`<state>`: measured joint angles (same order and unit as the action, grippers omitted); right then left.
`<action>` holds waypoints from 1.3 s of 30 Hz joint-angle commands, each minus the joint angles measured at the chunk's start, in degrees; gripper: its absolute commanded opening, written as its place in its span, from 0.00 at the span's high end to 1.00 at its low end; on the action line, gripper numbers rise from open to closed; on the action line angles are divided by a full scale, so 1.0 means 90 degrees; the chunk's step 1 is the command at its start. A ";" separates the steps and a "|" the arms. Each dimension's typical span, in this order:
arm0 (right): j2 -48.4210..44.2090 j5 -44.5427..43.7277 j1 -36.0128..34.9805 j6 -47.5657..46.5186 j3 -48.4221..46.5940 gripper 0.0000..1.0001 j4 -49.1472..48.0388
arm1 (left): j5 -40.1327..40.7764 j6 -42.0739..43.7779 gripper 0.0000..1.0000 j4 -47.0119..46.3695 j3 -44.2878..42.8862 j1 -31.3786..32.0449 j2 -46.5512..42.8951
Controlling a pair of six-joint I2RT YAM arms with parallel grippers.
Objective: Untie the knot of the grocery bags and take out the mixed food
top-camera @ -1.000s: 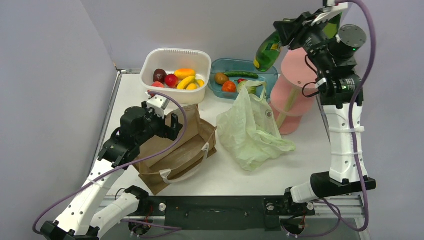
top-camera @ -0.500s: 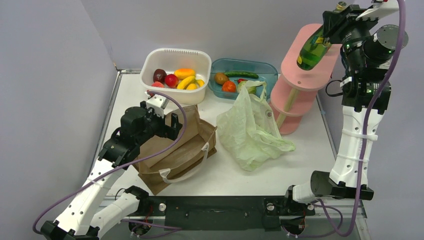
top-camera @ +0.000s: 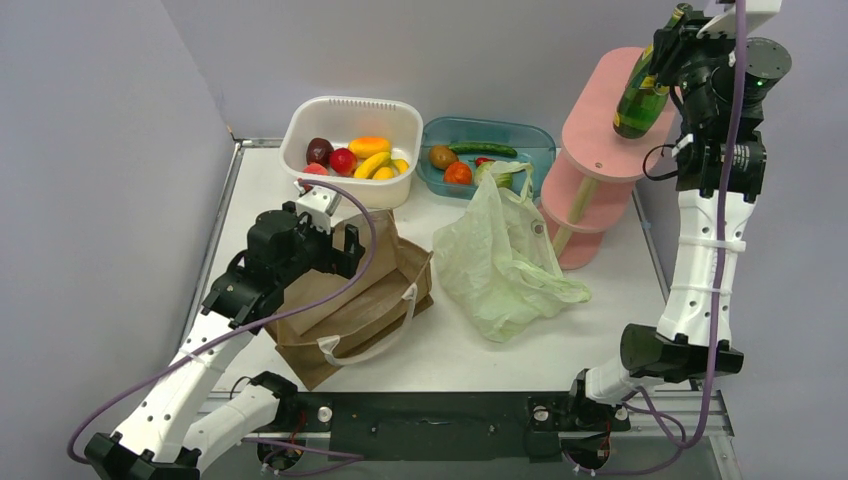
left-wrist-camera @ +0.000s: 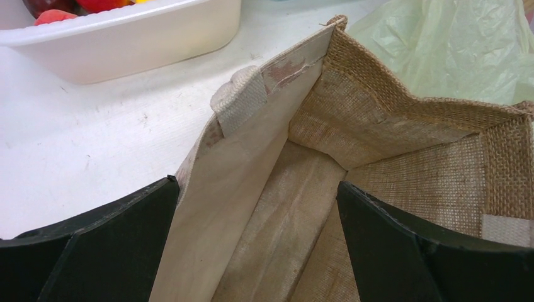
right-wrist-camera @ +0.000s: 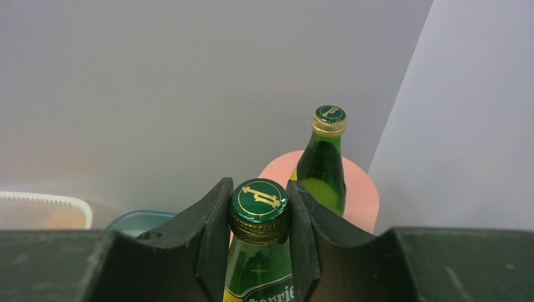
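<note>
You had the left gripper (left-wrist-camera: 257, 186) with its jaws spread wide across the mouth of the brown woven bag (top-camera: 350, 310), one finger outside the bag's wall and the other inside (the wrist view showed the coarse weave and a white handle stitched at the rim). That bag sat slumped on the left half of the table (top-camera: 450, 350), just in front of a white tub (top-camera: 350, 102) of fruit at the far edge. The pale green plastic bag (top-camera: 500, 260) lay crumpled beside it near the table's middle, its handles pointing toward a teal tray (top-camera: 487, 128) of vegetables; whether they were knotted I could not tell. Your right gripper (right-wrist-camera: 259, 202) was clamped on the neck of a green glass bottle (top-camera: 640, 100) just under the cap, holding it above the top shelf of the pink tiered stand (top-camera: 600, 130) at the far right corner. A second green bottle (right-wrist-camera: 324, 163) stood upright on that shelf.
</note>
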<state>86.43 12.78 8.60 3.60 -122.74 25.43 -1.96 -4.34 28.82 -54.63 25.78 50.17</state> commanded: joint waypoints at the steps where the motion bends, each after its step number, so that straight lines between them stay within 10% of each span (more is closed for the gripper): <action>1: 0.0014 -0.0211 0.0021 -0.0328 -0.0087 1.00 -0.1304 | 0.0009 -0.0073 0.03 0.0049 -0.0126 -0.0023 0.0076; 11: 0.0150 -0.0278 -0.0013 -0.0495 0.0493 0.99 -0.1635 | -0.0039 0.0013 0.03 0.0049 -0.0138 -0.0024 0.0122; 17: 0.0201 -0.0324 -0.0052 -0.0402 0.0409 0.28 -0.1604 | -0.0280 -0.0119 0.03 0.0091 -0.0174 -0.0023 0.0089; 19: 0.0189 -0.0285 -0.0063 -0.0400 0.0357 0.21 -0.1582 | -0.0415 -0.0194 0.03 0.0035 -0.0156 -0.0031 0.0062; 39: -0.1221 0.0206 -0.0742 -0.1650 0.0554 0.12 -0.0562 | -0.1527 -0.0183 0.03 -0.0887 0.0439 -0.0111 -0.0566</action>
<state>78.22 11.55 4.80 -4.47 -117.30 15.79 -10.74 -5.48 25.96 -52.31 24.97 47.29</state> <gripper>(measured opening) 0.882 0.971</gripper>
